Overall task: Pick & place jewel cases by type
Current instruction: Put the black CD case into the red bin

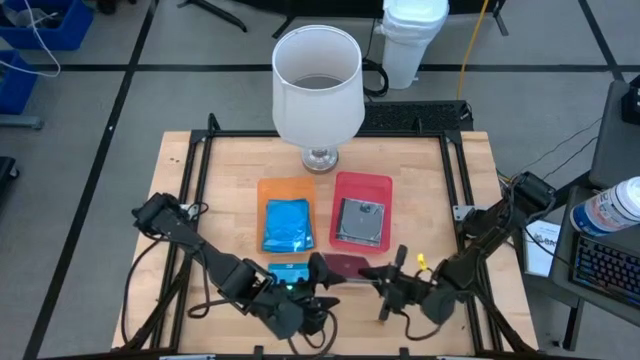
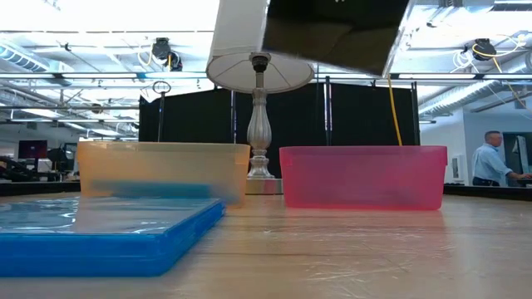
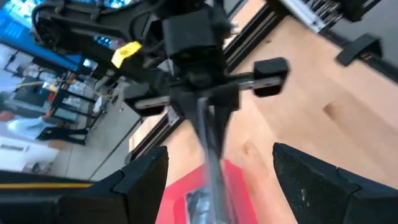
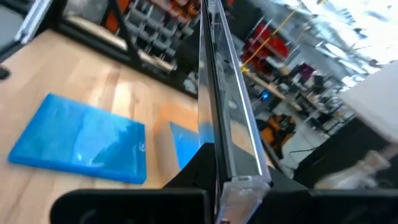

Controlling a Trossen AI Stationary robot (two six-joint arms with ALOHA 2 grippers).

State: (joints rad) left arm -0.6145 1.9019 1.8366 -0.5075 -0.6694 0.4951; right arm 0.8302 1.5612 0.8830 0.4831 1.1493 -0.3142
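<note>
A dark red jewel case (image 1: 345,266) is in the air above the table's near edge, held by my right gripper (image 1: 385,277). In the low view this case (image 2: 332,33) hangs high over the trays. My left gripper (image 3: 221,155) is open; its fingers stand on either side of the case's free edge (image 3: 214,186) without touching it. One blue jewel case (image 1: 290,272) lies flat on the table beneath. Another blue case (image 1: 288,225) lies in the orange tray (image 1: 265,190), and a grey case (image 1: 360,222) lies in the red tray (image 1: 385,185). My right gripper pinches the dark case between its two fingers at the edge nearest that arm (image 4: 233,180), coming roughly level from the table's right. The case is lifted clear and seen edge-on (image 4: 217,93) in the right wrist view, reaching out from the fingers toward the left gripper.
A white-shaded lamp (image 1: 317,90) stands just behind the two trays at the table's middle. A black frame rail (image 1: 452,170) runs along the table's sides. Bare wood shows left and right of the trays. A person (image 2: 492,162) stands in the room behind.
</note>
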